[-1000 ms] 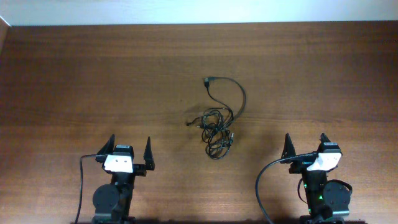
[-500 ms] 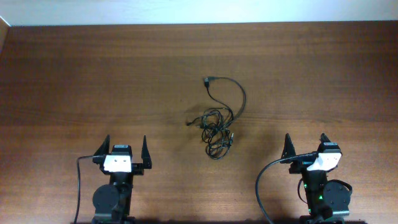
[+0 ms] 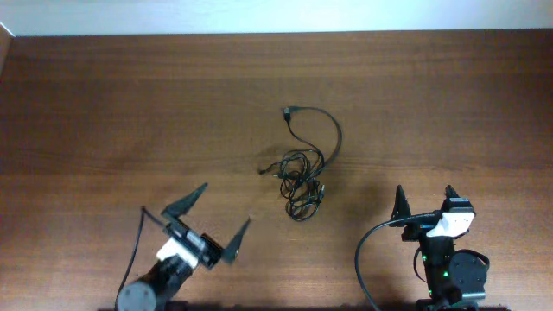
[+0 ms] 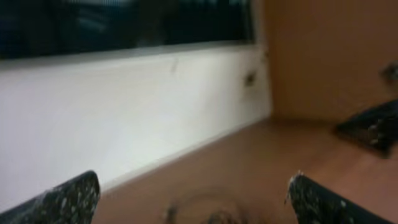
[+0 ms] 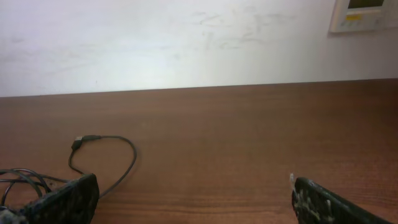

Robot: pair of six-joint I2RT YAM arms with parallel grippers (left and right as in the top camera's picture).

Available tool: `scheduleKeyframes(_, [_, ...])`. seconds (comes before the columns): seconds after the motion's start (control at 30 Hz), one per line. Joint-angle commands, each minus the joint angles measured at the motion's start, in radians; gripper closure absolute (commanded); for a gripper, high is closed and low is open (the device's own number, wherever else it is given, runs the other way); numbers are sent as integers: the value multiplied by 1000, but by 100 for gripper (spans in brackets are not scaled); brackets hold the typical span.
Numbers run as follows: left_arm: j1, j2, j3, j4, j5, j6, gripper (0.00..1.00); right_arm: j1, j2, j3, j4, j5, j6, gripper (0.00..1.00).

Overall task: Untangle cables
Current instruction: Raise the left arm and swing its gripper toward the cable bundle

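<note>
The cables (image 3: 301, 168) lie in a tangled black bunch at the middle of the wooden table, with one loop running up to a small plug (image 3: 287, 111). My left gripper (image 3: 216, 216) is open and empty, turned toward the bunch from its lower left. My right gripper (image 3: 424, 197) is open and empty at the front right, well right of the bunch. The right wrist view shows the loop and plug (image 5: 78, 142) to the left. The left wrist view is blurred; the bunch (image 4: 211, 214) shows faintly between the fingers.
The wooden table (image 3: 130, 112) runs to a white wall (image 5: 186, 43) at the back. Thick black arm cables (image 3: 363, 259) hang by each arm base at the front edge.
My left arm has swung to the right and turned toward the cable bunch, its fingers still spread wide. The right arm and the cables have not moved.
</note>
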State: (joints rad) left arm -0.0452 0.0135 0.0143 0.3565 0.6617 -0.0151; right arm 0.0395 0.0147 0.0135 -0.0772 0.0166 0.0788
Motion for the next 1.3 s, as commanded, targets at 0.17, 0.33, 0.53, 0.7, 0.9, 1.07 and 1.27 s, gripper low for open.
scheduleKeyframes(0.17, [3,76,317,-106,-49,-103,1,-7,-8,-8,-4,-5,3,1])
scheduleKeyframes(0.33, [2,309,642,-407,-14,-45,1,-7,-8,-8,-4,-5,3,2])
scheduleKeyframes(0.53, [2,578,981,-834,27,23,1,-7,-8,-8,-4,-5,3,2])
scheduleKeyframes(0.7, [2,692,1023,-942,199,23,1,-7,-8,-8,-4,-5,3,2])
scheduleKeyframes(0.9, [2,807,1077,-1015,128,-71,1,-7,-8,-8,-4,-5,3,2])
scheduleKeyframes(1.07, [-18,972,1297,-1326,-145,-11,1,-7,-8,-8,-4,-5,3,2])
scheduleKeyframes(1.27, [-71,1103,1395,-1477,-226,-8,1,-7,-8,-8,-4,-5,3,2])
